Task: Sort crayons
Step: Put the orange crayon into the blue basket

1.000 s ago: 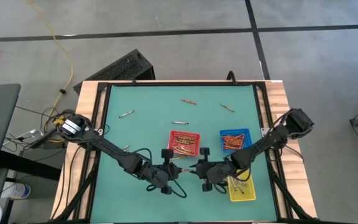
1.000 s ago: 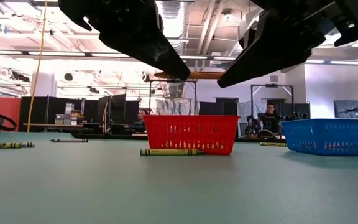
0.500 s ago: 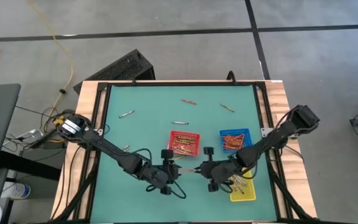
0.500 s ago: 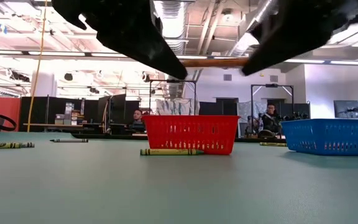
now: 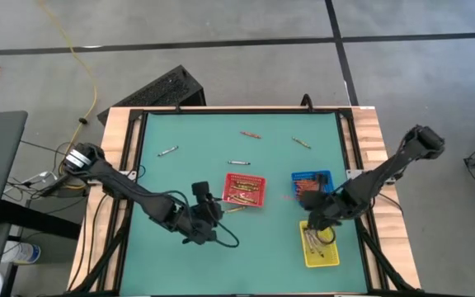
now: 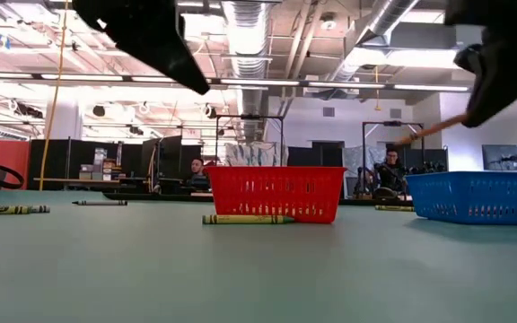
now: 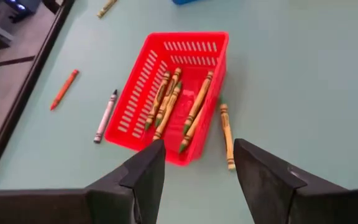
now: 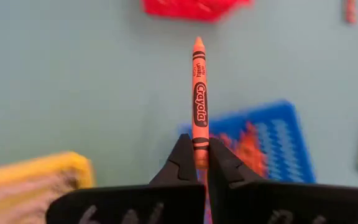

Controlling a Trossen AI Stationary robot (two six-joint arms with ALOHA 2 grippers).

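Observation:
An orange crayon [image 8: 199, 87] sticks out of my right gripper [image 8: 200, 144], which is shut on it above the table by the blue tray [image 5: 312, 185]. The low view shows this crayon [image 6: 429, 132] in the air. My left gripper [image 7: 197, 168] stands open and holds nothing, above the table at the near left of the red tray [image 5: 245, 190]. Several yellowish crayons [image 7: 173, 99] lie in the red tray, and one [image 7: 227, 134] lies on the mat against its side. Orange crayons fill the blue tray, and grey ones lie in the yellow tray [image 5: 320, 247]. My right gripper pinches the orange crayon's blunt end [image 8: 199, 134] between its two fingers. The crayon runs on in line with the fingers, its pointed tip away from them. It is lifted clear of the table and slants downward from the gripper.
Loose crayons lie on the far half of the green mat: an orange one [image 5: 249, 134], a yellowish one [image 5: 302, 143] and two grey ones [image 5: 167, 151] [image 5: 237, 162]. A black frame [image 5: 130, 165] borders the mat. People sit in the room beyond the table.
Both grippers met at the table's near middle with the orange crayon between them. My left gripper has let go of it and drawn back to the left and up. My right gripper has carried the crayon up and toward the table's right edge, to the blue tray, tipping downward.

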